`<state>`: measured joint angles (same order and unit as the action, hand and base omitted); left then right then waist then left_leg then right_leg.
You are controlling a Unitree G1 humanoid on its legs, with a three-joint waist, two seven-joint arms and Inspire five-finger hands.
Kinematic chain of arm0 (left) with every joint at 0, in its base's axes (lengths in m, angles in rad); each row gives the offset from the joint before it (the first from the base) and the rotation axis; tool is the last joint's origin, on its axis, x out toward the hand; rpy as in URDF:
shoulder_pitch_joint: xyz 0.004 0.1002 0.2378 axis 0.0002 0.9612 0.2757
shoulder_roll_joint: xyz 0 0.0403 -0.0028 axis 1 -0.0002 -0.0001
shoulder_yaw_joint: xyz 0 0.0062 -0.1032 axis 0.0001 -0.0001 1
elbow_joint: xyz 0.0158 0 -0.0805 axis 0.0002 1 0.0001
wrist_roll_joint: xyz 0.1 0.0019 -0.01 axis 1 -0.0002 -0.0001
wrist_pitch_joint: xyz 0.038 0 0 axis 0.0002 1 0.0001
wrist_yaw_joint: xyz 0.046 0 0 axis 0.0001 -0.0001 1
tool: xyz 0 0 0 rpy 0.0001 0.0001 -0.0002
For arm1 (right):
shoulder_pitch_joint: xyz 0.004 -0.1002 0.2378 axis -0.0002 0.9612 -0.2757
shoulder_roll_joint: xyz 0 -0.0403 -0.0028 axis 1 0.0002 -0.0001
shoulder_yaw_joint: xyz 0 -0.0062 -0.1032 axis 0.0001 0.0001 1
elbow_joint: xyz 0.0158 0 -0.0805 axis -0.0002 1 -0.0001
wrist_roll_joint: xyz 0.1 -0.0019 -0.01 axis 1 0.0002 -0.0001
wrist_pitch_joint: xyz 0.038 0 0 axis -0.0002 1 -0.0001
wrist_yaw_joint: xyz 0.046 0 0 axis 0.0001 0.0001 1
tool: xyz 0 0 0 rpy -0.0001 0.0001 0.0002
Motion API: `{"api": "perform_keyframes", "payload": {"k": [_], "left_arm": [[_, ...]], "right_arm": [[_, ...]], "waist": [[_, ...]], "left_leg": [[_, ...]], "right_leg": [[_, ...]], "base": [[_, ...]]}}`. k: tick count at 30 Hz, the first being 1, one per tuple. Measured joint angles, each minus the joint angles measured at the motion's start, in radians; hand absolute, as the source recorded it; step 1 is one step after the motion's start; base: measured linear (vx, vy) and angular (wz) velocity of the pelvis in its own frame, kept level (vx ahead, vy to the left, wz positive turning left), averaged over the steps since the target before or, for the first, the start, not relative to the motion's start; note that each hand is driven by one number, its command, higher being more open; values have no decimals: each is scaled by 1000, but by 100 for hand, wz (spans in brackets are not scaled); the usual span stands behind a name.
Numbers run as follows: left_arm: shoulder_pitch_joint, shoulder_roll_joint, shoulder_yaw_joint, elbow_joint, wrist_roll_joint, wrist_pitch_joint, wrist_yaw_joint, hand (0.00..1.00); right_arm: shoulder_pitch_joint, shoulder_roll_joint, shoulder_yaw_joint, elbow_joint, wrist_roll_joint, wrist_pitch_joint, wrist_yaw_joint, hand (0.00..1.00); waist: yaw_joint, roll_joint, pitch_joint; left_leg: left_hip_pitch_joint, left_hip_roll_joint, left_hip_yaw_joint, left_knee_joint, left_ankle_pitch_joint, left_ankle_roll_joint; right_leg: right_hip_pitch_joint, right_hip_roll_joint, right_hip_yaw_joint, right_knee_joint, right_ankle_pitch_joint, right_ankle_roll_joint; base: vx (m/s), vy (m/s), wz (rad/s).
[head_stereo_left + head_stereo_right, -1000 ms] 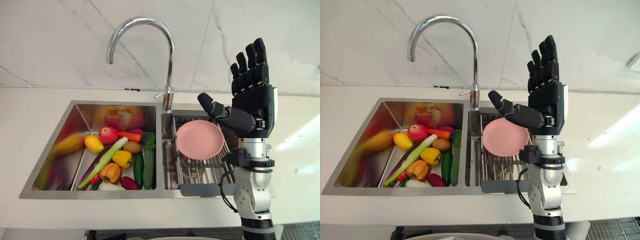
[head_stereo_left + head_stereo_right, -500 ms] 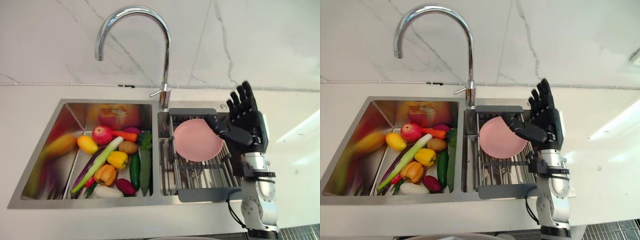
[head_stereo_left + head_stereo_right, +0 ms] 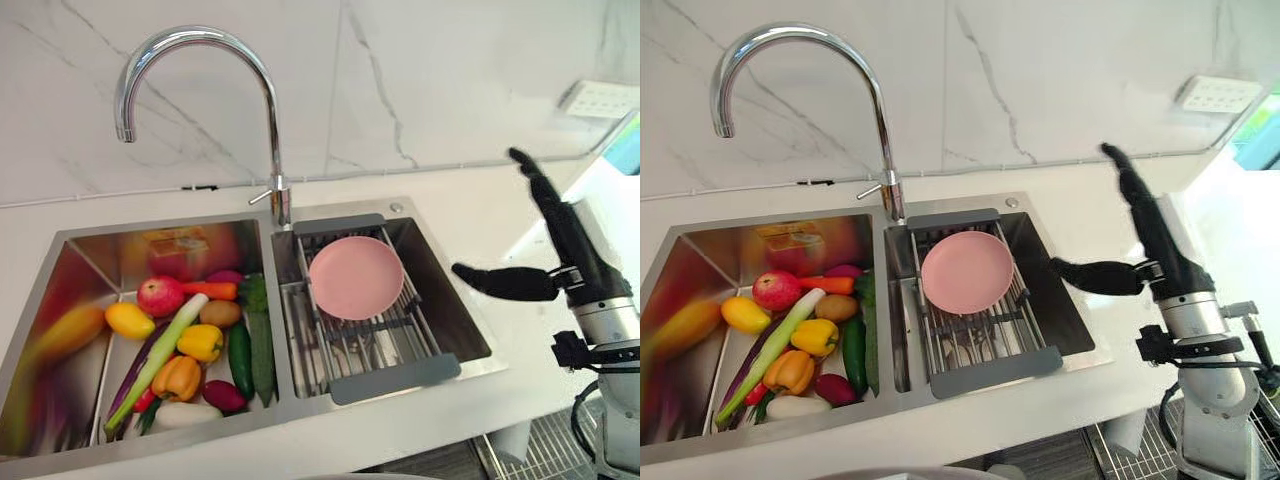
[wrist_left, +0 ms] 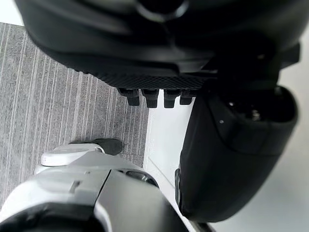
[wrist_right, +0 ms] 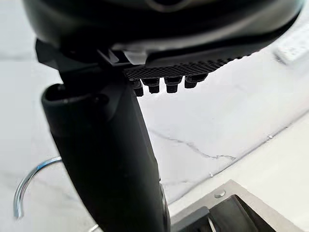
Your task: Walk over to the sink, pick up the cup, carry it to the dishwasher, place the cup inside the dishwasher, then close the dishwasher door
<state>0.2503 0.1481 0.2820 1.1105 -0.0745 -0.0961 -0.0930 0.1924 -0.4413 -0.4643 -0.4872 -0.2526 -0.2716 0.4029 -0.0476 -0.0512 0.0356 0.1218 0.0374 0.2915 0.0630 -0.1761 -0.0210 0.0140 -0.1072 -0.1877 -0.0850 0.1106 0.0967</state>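
At the sink (image 3: 452,312) | my right hand (image 3: 582,266), fingers spread and empty, has swung off the pink plate (image 3: 355,277) out over the bench (image 3: 470,212) | cup: cannot tell where, no grasp yet | left hand (image 4: 159,48) relaxed, idle.

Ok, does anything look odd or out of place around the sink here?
The rack in the right basin holds a pink plate, not a cup, and the left basin is heaped with fruit and vegetables. Nothing looks spilled or broken. The right hand is open and empty.
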Motion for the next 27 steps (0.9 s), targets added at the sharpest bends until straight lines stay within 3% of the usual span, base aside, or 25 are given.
{"api": "perform_keyframes", "payload": {"k": [4,9,12,27], "left_arm": [[9,1,0,1,19,-1,1,100],[10,3,-3,2,38,-1,2,100],[9,6,-4,2,54,0,2,100],[9,9,-11,-12,66,0,2,100]], "right_arm": [[33,-33,18,-9,-134,-83,74,100],[47,-44,76,-8,-351,-197,79,100],[47,-64,114,-8,-433,-234,76,100],[46,-66,248,116,-574,-240,-87,100]], "waist": [[-6,0,-15],[-12,-1,-18],[-11,-5,-19],[3,-16,-27]], "left_leg": [[-2,4,2,1,1,2],[-2,3,0,0,3,4],[-2,2,-5,-1,3,4],[-1,0,-50,-20,29,1]], "right_leg": [[1,3,1,0,1,-3],[1,3,0,0,2,-4],[2,2,-5,1,2,-4],[20,-1,-49,1,1,-5]], "base": [[-80,-54,-1],[-43,-28,0],[-21,-17,3],[-57,-32,9]]}}
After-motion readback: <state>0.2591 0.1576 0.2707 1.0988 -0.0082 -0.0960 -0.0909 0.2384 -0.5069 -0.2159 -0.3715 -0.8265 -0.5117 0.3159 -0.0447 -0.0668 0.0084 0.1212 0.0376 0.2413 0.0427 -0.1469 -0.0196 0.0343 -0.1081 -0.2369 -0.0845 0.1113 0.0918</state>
